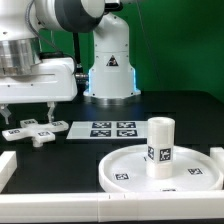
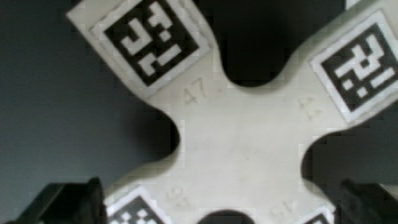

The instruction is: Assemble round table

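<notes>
Hanging with its fingers spread wide and holding nothing, the gripper sits right over the cross-shaped base piece, which stands on its short peg on the dark table at 6 o'clock from the fingertips in the exterior view. The tips appear to end just above the piece, not on it.

In the wrist view the gripper has the cross-shaped base piece filling the space between its two dark fingertips. The four tagged arms have no single long axis and run diagonally to the line along which the jaws close.

As I judge it, the coming move is a short straight descent, and the grasp depends on whether the fingers meet the narrow hub or catch two splayed arms.

The round disc, with the leg upright on it, lies well apart at about 4 o'clock from the gripper. The marker board lies between them, at 3 o'clock from the base piece.
</notes>
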You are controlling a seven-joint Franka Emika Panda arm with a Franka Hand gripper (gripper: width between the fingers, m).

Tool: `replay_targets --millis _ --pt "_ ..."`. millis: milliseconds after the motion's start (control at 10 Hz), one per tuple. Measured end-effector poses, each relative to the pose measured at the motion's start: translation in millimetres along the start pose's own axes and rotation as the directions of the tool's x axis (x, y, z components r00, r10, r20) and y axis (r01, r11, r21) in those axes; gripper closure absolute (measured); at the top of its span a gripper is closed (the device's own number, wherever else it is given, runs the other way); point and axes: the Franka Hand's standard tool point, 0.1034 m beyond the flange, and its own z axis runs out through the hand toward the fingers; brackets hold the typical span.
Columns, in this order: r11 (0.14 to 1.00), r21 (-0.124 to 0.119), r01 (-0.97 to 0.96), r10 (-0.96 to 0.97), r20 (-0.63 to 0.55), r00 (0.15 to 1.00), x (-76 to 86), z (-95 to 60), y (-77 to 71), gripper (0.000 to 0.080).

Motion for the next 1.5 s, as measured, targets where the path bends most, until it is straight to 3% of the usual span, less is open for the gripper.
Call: replay_targets --millis 1500 --pt "1.000 0.001 0.014 -0.014 0.017 1.000 -2.6 8.9 -4.5 0.0151"
